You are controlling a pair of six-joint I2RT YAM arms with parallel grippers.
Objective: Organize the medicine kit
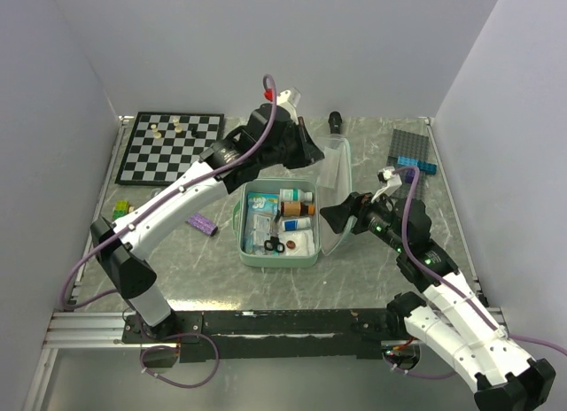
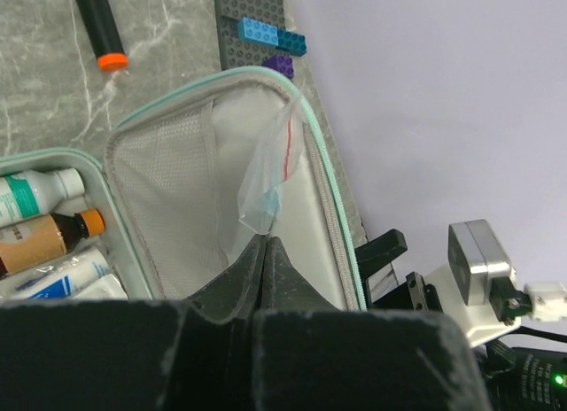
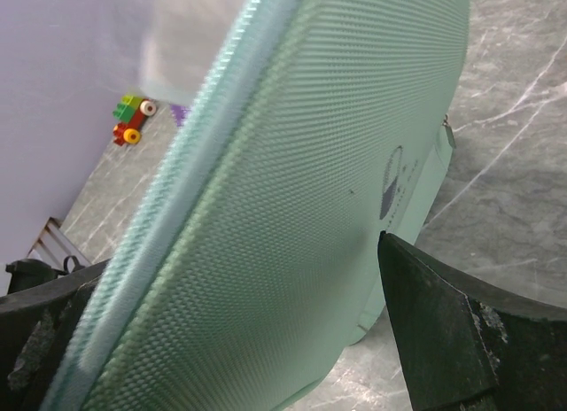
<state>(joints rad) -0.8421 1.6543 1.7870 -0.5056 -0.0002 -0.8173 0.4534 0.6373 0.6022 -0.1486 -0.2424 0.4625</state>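
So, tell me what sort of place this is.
Probably a robot-lab test cell: plain white panels wall in a marbled table, two arms are mounted on a rail at its near edge, and unrelated props share it: a medicine kit, a chessboard, toy bricks.

Overhead view: bright, even light from above, soft short shadows under the arms on the tabletop (image 1: 354,283), faint sheen near front edge. Walls bow slightly at frame edges. Left wrist cam: case (image 2: 177,189) lining sharp, plastic bag (image 2: 266,176) shows slight glare, own jaws dark & blurred at bottom. Right wrist cam: case lid very close, weave sharp mid-frame, soft twd upper left; toy train (image 3: 131,120) in bg out of focus; jaws underexposed.
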